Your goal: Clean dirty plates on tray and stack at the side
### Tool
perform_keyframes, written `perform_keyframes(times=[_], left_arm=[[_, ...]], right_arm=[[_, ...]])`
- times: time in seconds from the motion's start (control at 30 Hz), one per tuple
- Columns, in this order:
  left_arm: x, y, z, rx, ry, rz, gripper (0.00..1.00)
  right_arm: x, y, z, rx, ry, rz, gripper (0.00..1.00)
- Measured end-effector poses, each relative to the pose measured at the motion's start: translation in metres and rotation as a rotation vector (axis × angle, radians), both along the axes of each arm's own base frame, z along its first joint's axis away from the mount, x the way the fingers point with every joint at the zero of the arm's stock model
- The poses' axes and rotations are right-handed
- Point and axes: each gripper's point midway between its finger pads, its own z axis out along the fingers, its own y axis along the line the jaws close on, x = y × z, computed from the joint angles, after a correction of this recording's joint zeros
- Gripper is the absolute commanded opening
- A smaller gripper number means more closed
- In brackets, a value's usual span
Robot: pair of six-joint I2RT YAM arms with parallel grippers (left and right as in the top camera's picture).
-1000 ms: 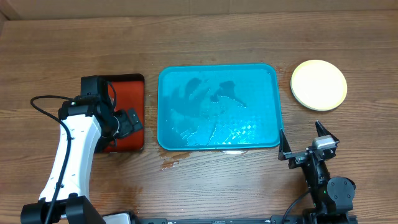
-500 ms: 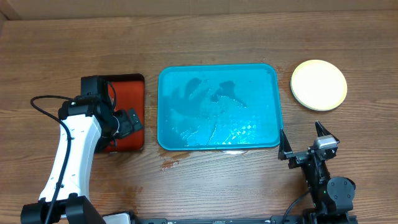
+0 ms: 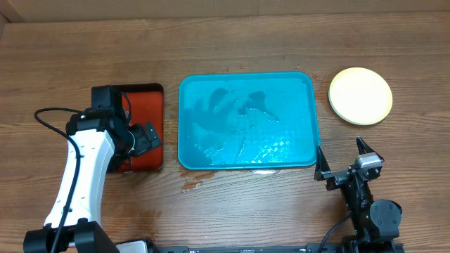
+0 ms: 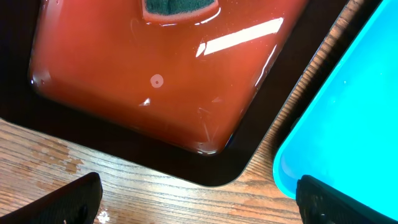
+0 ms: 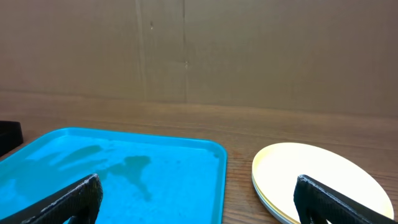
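The teal-blue tray [image 3: 246, 121] lies in the middle of the table, wet and with no plates on it; it also shows in the right wrist view [image 5: 124, 174] and as a corner in the left wrist view [image 4: 348, 124]. A stack of pale yellow-green plates [image 3: 360, 95] sits on the table right of the tray, also in the right wrist view [image 5: 317, 180]. No blue plate shows. My left gripper [image 4: 199, 208] is open and empty over the table by the red tray's corner. My right gripper [image 5: 199, 202] is open and empty near the tray's front right corner.
A red tray with a black rim [image 3: 140, 112] lies left of the teal tray, holding a dark green sponge [image 4: 180, 5] at its far end. Water spots [image 3: 193, 184] mark the table in front of the teal tray. A cardboard wall [image 5: 199, 50] stands behind.
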Motion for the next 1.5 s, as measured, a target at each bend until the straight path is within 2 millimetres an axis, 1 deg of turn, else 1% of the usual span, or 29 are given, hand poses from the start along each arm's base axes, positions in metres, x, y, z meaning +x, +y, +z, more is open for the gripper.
perform_keyframes(times=[0.37,0.53,0.73,0.77,0.83,0.9,0.97,1.03,1.1,1.17,1.27,1.33,1.5], left_arm=[[0.0,0.0,0.0,0.003,0.0,-0.001,0.99],[-0.002,0.01,0.0,0.058,0.012,-0.016,0.99],[0.011,0.014,0.002,0.084,-0.044,-0.02,1.0],[0.015,0.014,0.003,0.082,-0.062,-0.02,1.0],[0.029,0.013,0.008,0.08,-0.141,-0.038,1.0],[0.047,0.007,0.018,0.074,-0.267,-0.101,1.0],[0.065,-0.005,0.032,0.063,-0.436,-0.228,1.0],[0.069,-0.017,0.043,0.056,-0.557,-0.333,1.0],[0.06,-0.03,0.051,0.053,-0.67,-0.435,1.0],[0.047,-0.039,0.056,0.065,-0.762,-0.496,1.0],[0.021,-0.049,0.055,0.09,-0.875,-0.562,1.0],[0.017,-0.051,0.057,0.121,-0.954,-0.581,0.99],[-0.003,-0.053,0.045,0.187,-1.087,-0.593,1.0]], right_arm=[[0.0,0.0,0.0,0.001,0.0,0.0,1.0],[0.0,0.0,0.0,0.001,0.0,0.0,1.0],[0.0,0.0,0.0,0.002,0.0,0.0,1.0],[0.0,0.0,0.0,0.001,0.0,0.0,1.0],[0.0,0.0,0.0,0.001,0.0,0.0,1.0],[0.0,0.0,0.0,0.002,-0.001,0.0,1.0],[0.0,0.0,0.0,0.001,-0.001,0.0,1.0],[0.0,0.0,0.0,0.001,-0.001,0.0,1.0],[0.0,0.0,0.0,0.001,-0.001,0.0,1.0],[0.0,0.0,0.0,0.001,-0.001,0.0,1.0],[0.0,0.0,0.0,0.001,-0.001,-0.001,1.0],[0.0,0.0,0.0,0.001,-0.001,0.0,1.0],[0.0,0.0,0.0,0.001,0.0,0.0,1.0]])
